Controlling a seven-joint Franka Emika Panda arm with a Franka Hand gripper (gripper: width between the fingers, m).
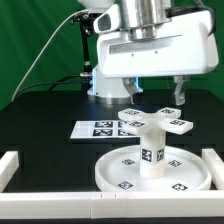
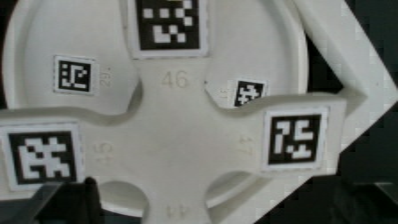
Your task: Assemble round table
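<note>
The round disc [image 1: 120,178] lies on the black table near the front. The short leg [image 1: 152,152] stands upright on its middle, and the cross-shaped base [image 1: 157,121] sits on top of the leg. My gripper [image 1: 153,98] hangs just above the cross, open, one finger to each side and nothing between them. In the wrist view the cross-shaped base [image 2: 169,130] fills the picture with its tags, the round disc [image 2: 356,70] shows behind it, and the gripper [image 2: 222,205] stands wide, its dark fingers [image 2: 71,205] apart from the cross.
The marker board [image 1: 95,128] lies flat behind the disc toward the exterior view's left. A white blocky border rail [image 1: 8,165] runs along the left, front and right of the work area. The arm's white base [image 1: 105,82] stands at the back.
</note>
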